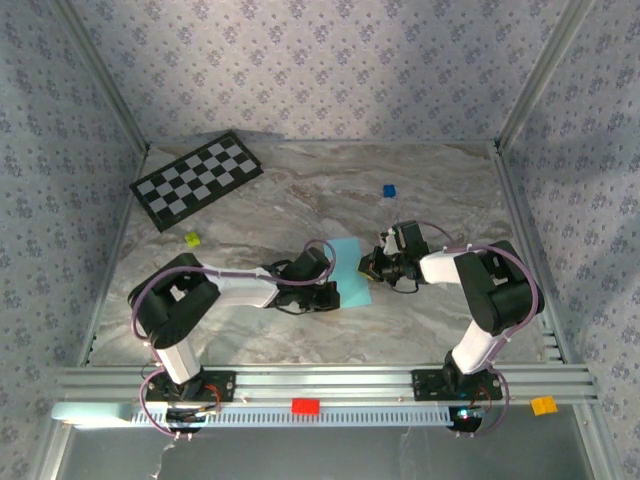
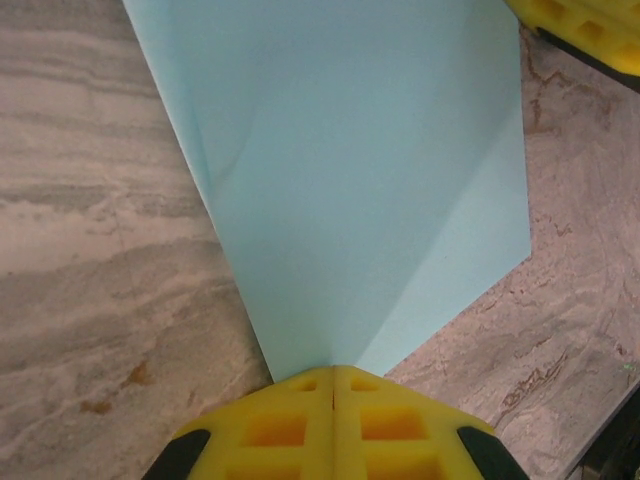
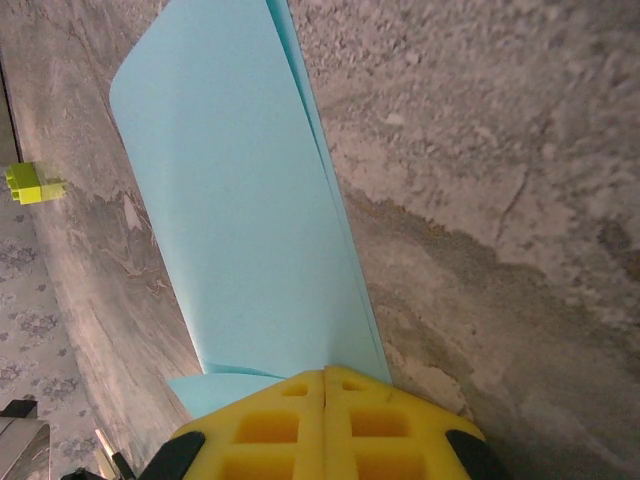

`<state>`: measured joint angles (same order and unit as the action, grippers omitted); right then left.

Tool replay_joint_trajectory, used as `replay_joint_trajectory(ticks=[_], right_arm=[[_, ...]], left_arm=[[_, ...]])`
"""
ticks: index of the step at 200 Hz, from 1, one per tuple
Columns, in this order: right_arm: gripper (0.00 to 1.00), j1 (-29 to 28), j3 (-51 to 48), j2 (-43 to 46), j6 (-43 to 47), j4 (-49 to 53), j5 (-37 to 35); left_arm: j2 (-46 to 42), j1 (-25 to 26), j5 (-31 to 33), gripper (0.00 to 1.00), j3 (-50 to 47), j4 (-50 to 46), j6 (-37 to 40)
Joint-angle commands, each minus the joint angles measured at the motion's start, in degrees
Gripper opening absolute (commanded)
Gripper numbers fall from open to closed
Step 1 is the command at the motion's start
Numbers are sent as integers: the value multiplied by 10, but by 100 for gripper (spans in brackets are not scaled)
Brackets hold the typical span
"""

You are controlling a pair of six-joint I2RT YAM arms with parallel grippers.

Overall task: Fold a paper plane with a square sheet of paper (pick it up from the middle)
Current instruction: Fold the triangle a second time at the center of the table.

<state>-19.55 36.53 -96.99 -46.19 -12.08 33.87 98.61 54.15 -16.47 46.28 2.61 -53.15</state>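
At the middle of the table (image 1: 300, 190), left gripper (image 2: 333, 372) and right gripper (image 3: 325, 372) each pinch an edge of the paper (image 1: 349, 268), doubled over between them. This looks like an early fold; next, lay it flat and press the crease.

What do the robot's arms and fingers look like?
The left arm and right arm are white tubes with chunky black joints and thin purple cables looping alongside. The left gripper and right gripper have bright yellow fingers with square hollows.

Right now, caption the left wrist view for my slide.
Left fingers shut on the creased sky-blue sheet of paper, marble table beneath.
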Motion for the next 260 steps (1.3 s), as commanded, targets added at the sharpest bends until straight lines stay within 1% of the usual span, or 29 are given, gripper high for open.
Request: replay_joint_trajectory(ticks=[1, 27, 77, 95, 120, 139, 156, 173, 188, 207, 226, 238, 260], right_arm=[[3, 1, -8, -7, 19, 75, -49], [3, 0, -10, -6, 19, 74, -49], [4, 0, -3, -9, 21, 68, -33], [6, 2, 20, 0, 32, 90, -25], [13, 2, 57, 35, 53, 143, -28], [21, 2, 86, 76, 80, 212, -59], [28, 2, 95, 130, 96, 260, -95], [42, 1, 80, 195, 97, 287, -131], [50, 0, 53, 252, 91, 299, -159], [52, 2, 14, 312, 72, 313, -179], [52, 2, -23, 351, 55, 317, -183], [53, -1, -48, 376, 42, 315, -198], [53, -3, -89, 421, 19, 317, -202]], left_arm=[[-29, 5, 12, 6, 4, -22, 12], [-16, 4, 6, 6, 9, -27, 17], [24, 6, -2, 4, -3, -22, 1], [13, 6, 4, 4, -2, -27, 1], [-23, 4, 24, 6, 13, -48, 15], [-47, 1, 40, 9, 35, -78, 36], [-61, -6, 40, 10, 47, -87, 48], [-68, -16, 39, 12, 58, -93, 63], [-66, -26, 37, 12, 69, -104, 73], [-60, -40, 25, 13, 78, -111, 81], [-59, -50, 20, 14, 82, -114, 87], [-56, -57, 15, 15, 84, -114, 89], [-44, -71, -15, 15, 100, -112, 94]])
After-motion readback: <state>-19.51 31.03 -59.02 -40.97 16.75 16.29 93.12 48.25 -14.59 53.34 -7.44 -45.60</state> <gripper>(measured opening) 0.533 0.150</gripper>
